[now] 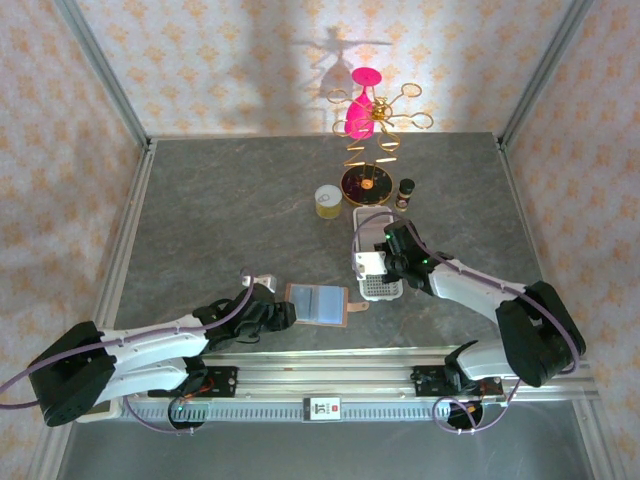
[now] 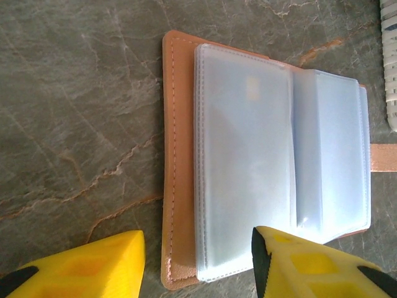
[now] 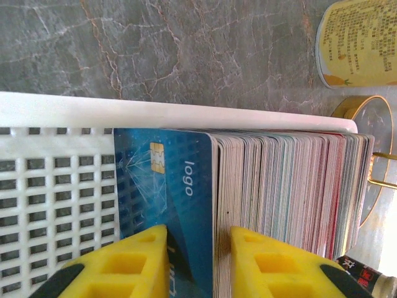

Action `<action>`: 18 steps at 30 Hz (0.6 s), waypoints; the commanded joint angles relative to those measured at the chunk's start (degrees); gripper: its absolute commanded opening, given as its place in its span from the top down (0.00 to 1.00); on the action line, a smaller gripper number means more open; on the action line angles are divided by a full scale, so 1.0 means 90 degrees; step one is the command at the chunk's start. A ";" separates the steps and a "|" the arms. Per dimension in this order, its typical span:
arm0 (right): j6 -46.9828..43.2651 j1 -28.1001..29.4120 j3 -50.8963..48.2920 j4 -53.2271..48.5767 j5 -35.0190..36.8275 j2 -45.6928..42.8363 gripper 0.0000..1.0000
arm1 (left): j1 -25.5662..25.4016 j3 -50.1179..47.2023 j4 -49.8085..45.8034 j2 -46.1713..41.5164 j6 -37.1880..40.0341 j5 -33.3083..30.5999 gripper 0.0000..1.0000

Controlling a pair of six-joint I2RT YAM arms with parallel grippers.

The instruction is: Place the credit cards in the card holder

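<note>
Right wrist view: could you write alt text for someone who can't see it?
The right gripper straddles, with its two yellow fingers, a bright blue plastic card with a gold chip, front of a packed row of cards standing on edge in a white perforated plastic tray. Beyond lie a grey marbled table and a yellow-labelled tin.

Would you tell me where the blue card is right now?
In the right wrist view, the blue card stands at the left end of the stack in the white tray, between the right fingers.
</note>
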 commanded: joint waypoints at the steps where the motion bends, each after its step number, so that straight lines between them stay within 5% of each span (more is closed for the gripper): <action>1: 0.0073 -0.0028 0.0011 -0.0022 0.0164 -0.0139 0.75 | 0.0014 -0.0036 0.0135 0.0030 -0.0090 0.0084 0.51; 18: 0.0257 -0.0026 0.0207 -0.0441 0.0250 -0.0431 0.87 | 0.0014 0.0002 0.0134 0.0035 -0.0082 0.0105 0.52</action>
